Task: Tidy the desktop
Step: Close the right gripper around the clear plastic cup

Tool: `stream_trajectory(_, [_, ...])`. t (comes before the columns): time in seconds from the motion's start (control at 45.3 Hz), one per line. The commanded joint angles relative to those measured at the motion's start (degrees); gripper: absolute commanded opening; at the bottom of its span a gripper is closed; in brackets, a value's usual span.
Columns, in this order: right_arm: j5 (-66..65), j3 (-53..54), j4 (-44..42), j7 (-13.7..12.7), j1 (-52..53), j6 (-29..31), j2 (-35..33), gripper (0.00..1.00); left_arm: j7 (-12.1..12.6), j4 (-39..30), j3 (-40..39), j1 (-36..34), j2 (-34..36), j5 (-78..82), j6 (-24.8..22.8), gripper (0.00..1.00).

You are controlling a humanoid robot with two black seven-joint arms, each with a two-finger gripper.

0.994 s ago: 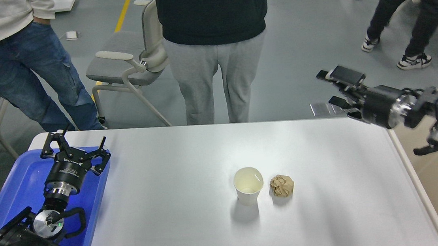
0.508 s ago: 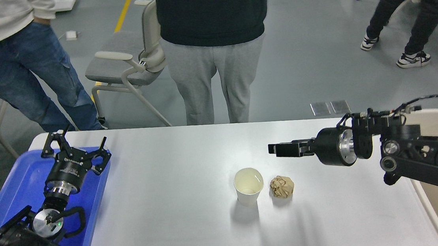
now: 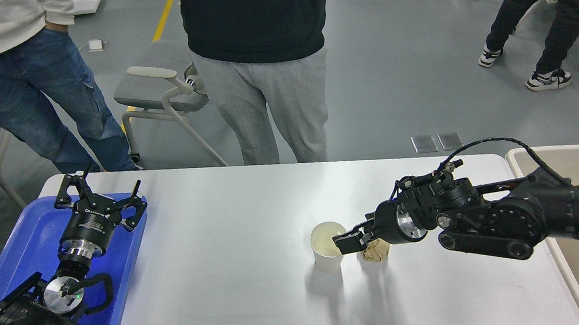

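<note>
The white desktop (image 3: 239,303) holds a white paper cup (image 3: 323,246), upright and open, near the middle. A crumpled brown paper ball (image 3: 379,252) lies just right of it. My right gripper (image 3: 346,242) reaches in from the right, low over the ball, with its dark fingertips beside the cup's right rim. The ball is partly hidden behind it. I cannot tell the two fingers apart. My left gripper (image 3: 101,192) is open and empty above the far end of the blue tray (image 3: 24,243) at the left.
A beige bin (image 3: 545,153) stands off the table's right end, under my right arm. People stand beyond the far edge, one right behind the table's middle, with a grey chair (image 3: 157,87) beside him.
My right arm has swung from high at the far right down and left to the cup and paper ball. The left arm has not moved. The person behind has stepped left.
</note>
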Motion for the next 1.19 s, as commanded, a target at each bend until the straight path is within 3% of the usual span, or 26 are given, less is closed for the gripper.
stream_trajectory(0.0, [-0.15, -1.31, -5.38, 0.02, -1.83, -0.05, 5.2, 0.99, -0.09, 0.0, 0.0, 0.0, 0.0, -0.04, 0.0, 1.0])
stream_trajectory(0.066, [0.03, -1.4, -5.56, 0.02, -1.83, -0.05, 5.38, 0.94, -0.09, 0.0, 0.0, 0.0, 0.0, -0.04, 0.0, 1.0])
stream_trajectory(0.11, [0.03, -1.66, -5.74, 0.02, -1.83, -0.22, 5.38, 0.76, -0.09, 0.0, 0.0, 0.0, 0.0, -0.04, 0.0, 1.0])
stream_trajectory(0.199, [0.21, -1.75, -5.74, 0.11, -2.01, -1.19, 5.47, 0.24, 0.0, 0.0, 0.0, 0.0, 0.0, -0.04, 0.0, 1.0])
stream_trajectory(0.265, [0.21, -1.84, -5.74, 0.2, -2.09, -1.98, 5.65, 0.02, -0.09, 0.0, 0.0, 0.0, 0.0, -0.04, 0.0, 1.0])
stream_trajectory(0.287, [0.21, -2.1, -5.74, 0.2, -2.09, -2.24, 5.91, 0.0, 0.0, 0.0, 0.0, 0.0, 0.0, -0.04, 0.0, 1.0])
stream_trajectory(0.95, [0.29, -2.54, -5.65, 1.08, -0.16, -2.51, 6.26, 0.0, -0.09, 0.0, 0.0, 0.0, 0.0, -0.04, 0.0, 1.0])
stream_trajectory(1.17, [4.59, -2.37, -2.32, 0.9, 5.98, 1.7, 2.23, 0.0, 0.0, 0.0, 0.0, 0.0, 0.0, -0.04, 0.0, 1.0])
